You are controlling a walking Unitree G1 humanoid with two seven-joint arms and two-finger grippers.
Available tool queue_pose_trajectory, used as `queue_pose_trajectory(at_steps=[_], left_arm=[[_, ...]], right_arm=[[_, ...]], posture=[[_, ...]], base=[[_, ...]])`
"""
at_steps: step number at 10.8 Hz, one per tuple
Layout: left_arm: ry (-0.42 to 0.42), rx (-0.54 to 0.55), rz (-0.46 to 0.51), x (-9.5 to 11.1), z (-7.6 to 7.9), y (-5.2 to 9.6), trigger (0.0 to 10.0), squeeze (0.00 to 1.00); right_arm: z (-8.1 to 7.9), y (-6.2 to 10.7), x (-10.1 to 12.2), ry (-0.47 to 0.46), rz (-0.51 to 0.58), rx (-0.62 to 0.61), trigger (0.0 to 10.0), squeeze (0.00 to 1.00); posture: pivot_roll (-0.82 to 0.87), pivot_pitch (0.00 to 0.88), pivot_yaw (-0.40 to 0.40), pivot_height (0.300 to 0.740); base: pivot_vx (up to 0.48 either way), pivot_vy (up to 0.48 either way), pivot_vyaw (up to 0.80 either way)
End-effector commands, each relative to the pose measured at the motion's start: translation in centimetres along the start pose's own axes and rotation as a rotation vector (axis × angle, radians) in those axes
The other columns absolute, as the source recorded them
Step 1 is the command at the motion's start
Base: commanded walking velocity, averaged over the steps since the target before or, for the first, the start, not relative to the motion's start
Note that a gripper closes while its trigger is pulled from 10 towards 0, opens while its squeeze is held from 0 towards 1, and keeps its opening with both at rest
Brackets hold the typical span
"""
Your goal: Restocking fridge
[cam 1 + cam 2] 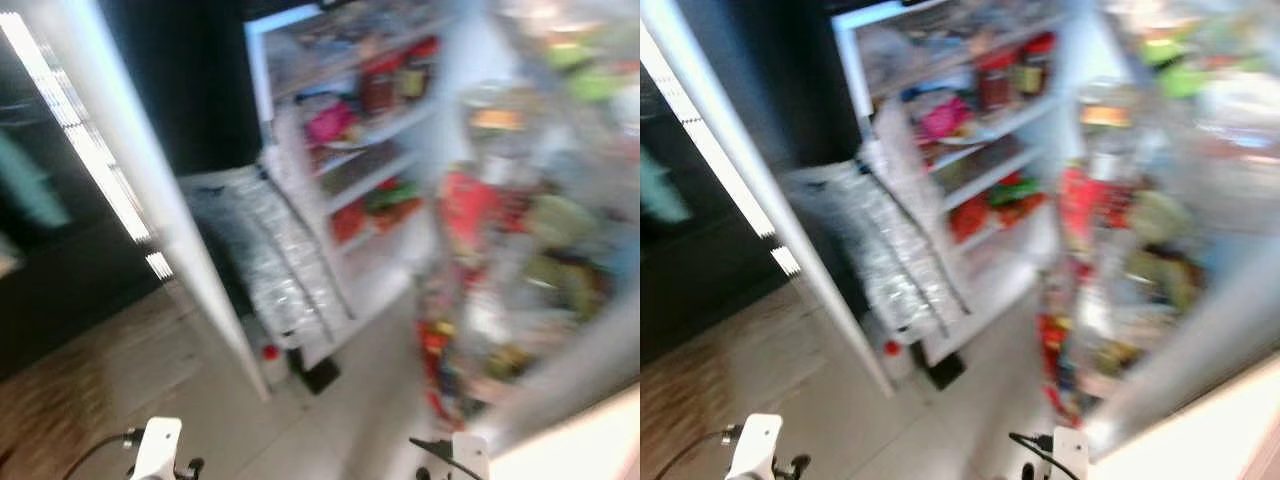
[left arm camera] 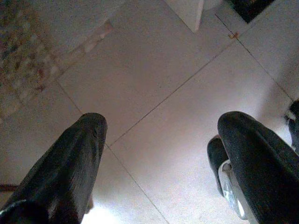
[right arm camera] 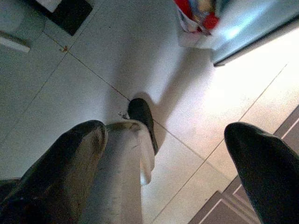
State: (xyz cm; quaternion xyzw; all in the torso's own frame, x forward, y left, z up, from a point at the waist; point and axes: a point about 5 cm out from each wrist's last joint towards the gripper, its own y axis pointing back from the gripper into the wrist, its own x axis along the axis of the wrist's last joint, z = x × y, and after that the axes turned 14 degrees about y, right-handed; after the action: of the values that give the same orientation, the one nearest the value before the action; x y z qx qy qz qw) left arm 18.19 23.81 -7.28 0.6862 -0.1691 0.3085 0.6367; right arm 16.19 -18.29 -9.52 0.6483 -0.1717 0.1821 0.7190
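In the blurred head views the open fridge (image 1: 370,150) stands ahead, shelves packed, its loaded door (image 1: 520,260) swung out on the right. The left wrist view shows the left gripper (image 2: 161,135) spread wide and empty above the tiled floor (image 2: 159,74). The right wrist view shows the right gripper (image 3: 163,140) likewise agape, holding nothing.

Blurred frame: fridge (image 1: 300,60) stands open, shelves packed with red, pink and green items, open door (image 1: 520,270) at right edge holding stocked racks, pale tiled floor (image 1: 330,420) below, both arm wrists along the bottom edge.
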Motion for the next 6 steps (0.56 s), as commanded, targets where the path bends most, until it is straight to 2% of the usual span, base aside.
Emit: queue_pose_trajectory(at_steps=[1,4,6], left_arm=[[-0.020,-0.007,-0.016,-0.14,0.04,0.00,10.0,0.00],[-0.025,-0.012,-0.014,-0.09,0.22,-0.04,10.0,0.00],[-0.026,-0.010,-0.020,-0.29,0.17,0.01,10.0,0.00]], right_arm=[[-0.06,0.06,-0.58,-0.002,-0.022,0.002,10.0,0.00],[-0.09,0.06,-0.55,0.003,-0.020,0.006,10.0,0.00],[-0.06,0.05,-0.52,0.007,-0.021,0.002,10.0,0.00]], posture=[[-0.04,0.073,0.086,0.740],[-0.04,0.073,0.087,0.740],[-0.04,0.079,0.087,0.740]], base=[[0.000,0.000,-0.74],[0.000,0.000,-0.74],[0.000,0.000,0.00]])
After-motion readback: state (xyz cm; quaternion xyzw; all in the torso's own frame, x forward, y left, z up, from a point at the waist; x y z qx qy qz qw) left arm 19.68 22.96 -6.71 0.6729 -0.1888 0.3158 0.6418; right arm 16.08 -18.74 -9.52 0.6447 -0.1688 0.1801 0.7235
